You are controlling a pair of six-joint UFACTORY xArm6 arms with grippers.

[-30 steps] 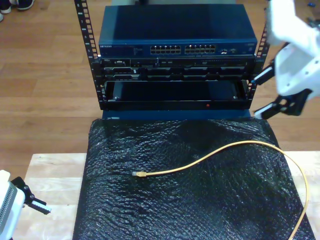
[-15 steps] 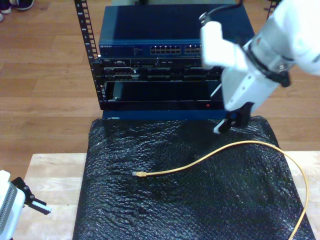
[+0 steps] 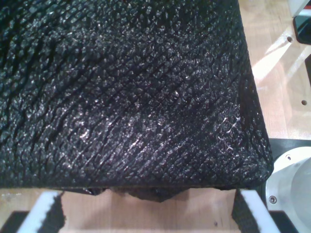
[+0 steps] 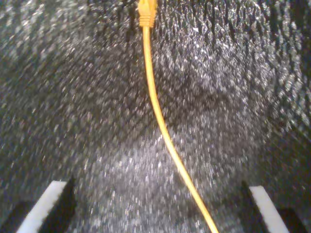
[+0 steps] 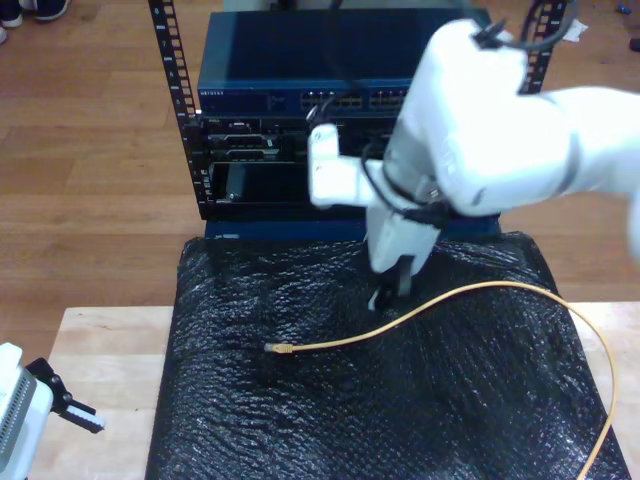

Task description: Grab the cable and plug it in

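Jaws of my second gripper (image 4: 155, 213) stand apart, white-tipped fingers (image 4: 46, 206) on either side of the yellow-orange cable (image 4: 158, 116), which runs between them without touching either. In the exterior view this gripper (image 5: 392, 288) hangs just above the cable's rising bend (image 5: 420, 305), below the big white arm (image 5: 480, 130). The cable lies loose on the black bubble-wrap mat (image 5: 300, 420): its small plug (image 5: 279, 348) rests near the mat's middle, towards the exterior view's left, and the line sweeps up, arcs over to the exterior view's right and drops off along the mat's edge there. In the second wrist view the plug (image 4: 146, 12) lies well ahead of the fingers.

My first gripper (image 3: 146, 216) also has its jaws apart and holds nothing; it sits over bare light wood of the desk (image 3: 170, 208), just beside a corner of the mat (image 3: 121, 97). In the exterior view it (image 5: 75, 412) rests low at the exterior view's left. Behind the mat stands a black rack (image 5: 185, 120) holding a blue network switch (image 5: 280, 60) with rows of ports.
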